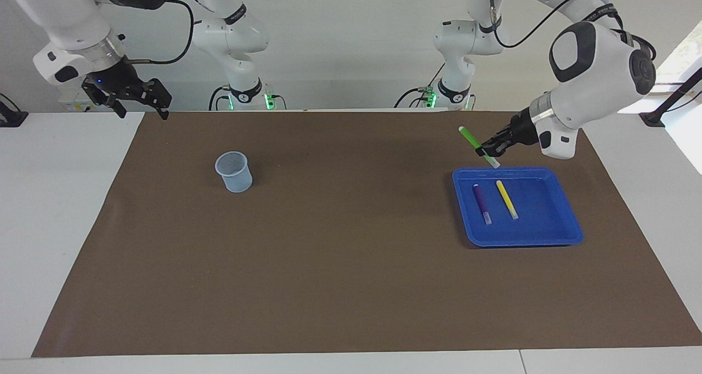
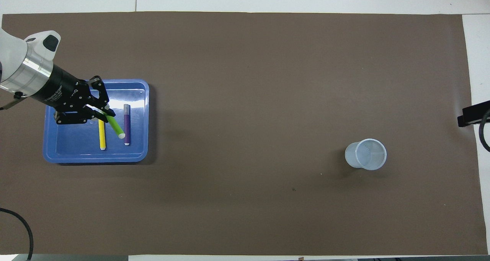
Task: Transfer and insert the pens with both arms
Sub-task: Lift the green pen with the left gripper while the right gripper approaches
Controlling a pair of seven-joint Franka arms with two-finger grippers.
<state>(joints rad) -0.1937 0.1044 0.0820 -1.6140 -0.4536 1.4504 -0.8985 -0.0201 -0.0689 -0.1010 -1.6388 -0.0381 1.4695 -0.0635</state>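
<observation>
The brown mat (image 1: 351, 286) covers most of the white table (image 1: 49, 242), and its bare stretch lies closest to the facing camera. Next comes the blue tray (image 1: 554, 234), a shallow rectangular dish with rounded corners, set toward the left arm's end of the table. Two pens lie flat inside it, side by side and apart. The purple pen (image 1: 481, 201) is slim and dark, the yellow pen (image 1: 506, 198) bright, and each shows a pale whitish cap end. Toward the right arm's end stands the translucent plastic cup (image 1: 235, 171), upright with its mouth open, well apart from the tray.

Over the tray hangs the left gripper (image 1: 490, 149), its fingers clamped on the green pen (image 1: 470, 137). That pen is raised clear of the tray and tilted, gripped close to its pale cap end, its bright green length slanting up out of the fingers.

The right gripper (image 1: 141, 106) waits in the air by the middle of the mat's right-arm end, its fingers spread wide and holding nothing.
</observation>
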